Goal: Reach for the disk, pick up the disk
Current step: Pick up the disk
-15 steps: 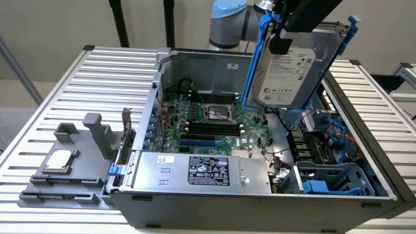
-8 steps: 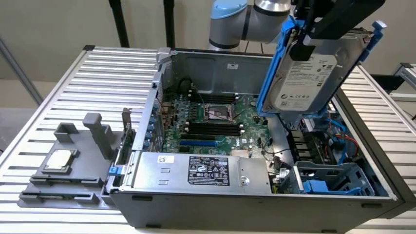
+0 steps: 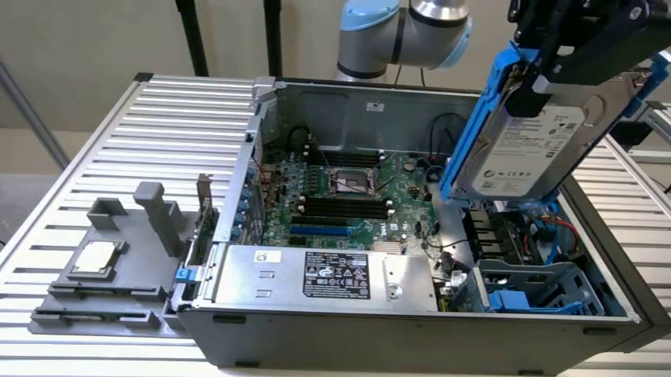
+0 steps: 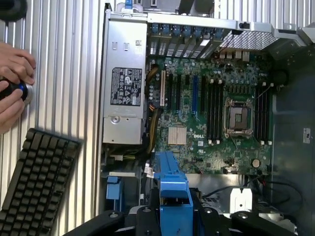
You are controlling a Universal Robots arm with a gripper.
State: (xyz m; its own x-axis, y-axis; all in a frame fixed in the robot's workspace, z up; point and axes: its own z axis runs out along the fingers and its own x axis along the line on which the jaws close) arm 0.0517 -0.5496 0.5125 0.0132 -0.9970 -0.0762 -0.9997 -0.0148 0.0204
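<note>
The tool (image 3: 571,55) grips the disk (image 3: 524,141) tight, holding it up high above the open computer case (image 3: 419,330).

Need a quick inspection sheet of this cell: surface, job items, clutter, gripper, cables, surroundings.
Surface: ribbed metal table carrying an open computer case.
Job's things: the disk, blue-framed, label visible, lifted clear above the case's drive bay, tilted.
Clutter: grey tray holding a small silver chip; black keyboard beside the case.
Gripper: the gripper is clamped on the disk's upper end.
Cables: red, blue and black wires in the bay beneath the disk; none seen attached to it.
Surroundings: a person's hands on a round knob at the table edge; power supply in the case.
</note>
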